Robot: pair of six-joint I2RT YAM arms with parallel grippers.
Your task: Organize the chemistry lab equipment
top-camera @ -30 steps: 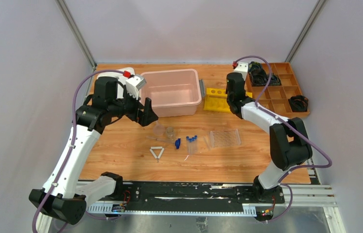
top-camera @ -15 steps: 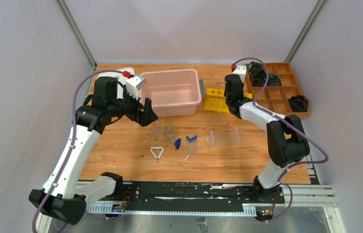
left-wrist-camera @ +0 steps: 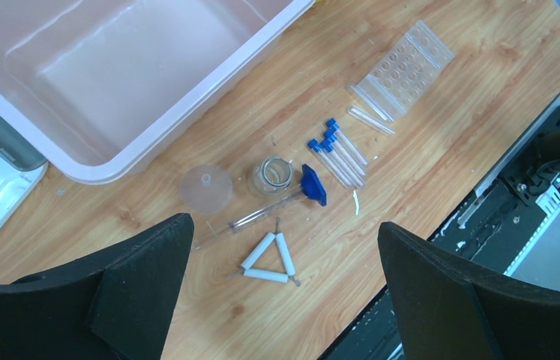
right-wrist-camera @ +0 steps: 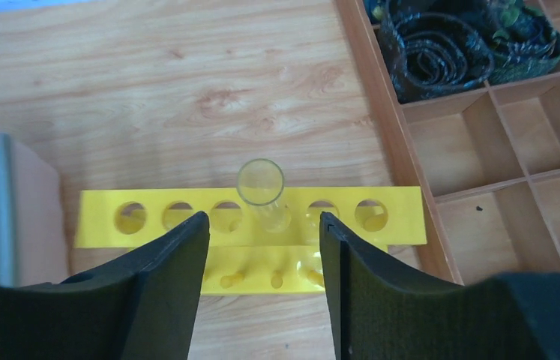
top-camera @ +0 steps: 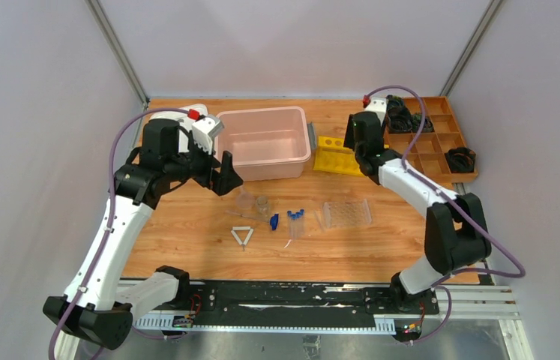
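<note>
Top external view: your bench [top-camera: 187,255] carries a pink tub [top-camera: 262,171] at the middle of its far edge and a wooden compartment tray [top-camera: 441,161] in the far right corner. A yellow rack [top-camera: 333,159] sits between the two.

Your left gripper [left-wrist-camera: 282,229] hangs just in front of the tub with its jaws spread wide, holding nothing. Your right gripper [right-wrist-camera: 264,221] hovers over the yellow rack. Its fingers [right-wrist-camera: 179,262] stand partly apart on either side of a clear tube [right-wrist-camera: 260,184] that stands upright in the rack's fourth hole, and neither finger touches it.

The remaining lab equipment lies in the middle of the bench:
- The clear plastic tube tray [left-wrist-camera: 404,71] is furthest right.
- The blue-capped tubes [left-wrist-camera: 336,150] lie just left of it.
- A small beaker [left-wrist-camera: 273,174] and a clear funnel [left-wrist-camera: 206,187] stand side by side, nearest the tub.
- A thin rod [left-wrist-camera: 262,214] lies just in front of them.
- The white triangle [left-wrist-camera: 268,259] lies nearest the bench's near edge.
</note>
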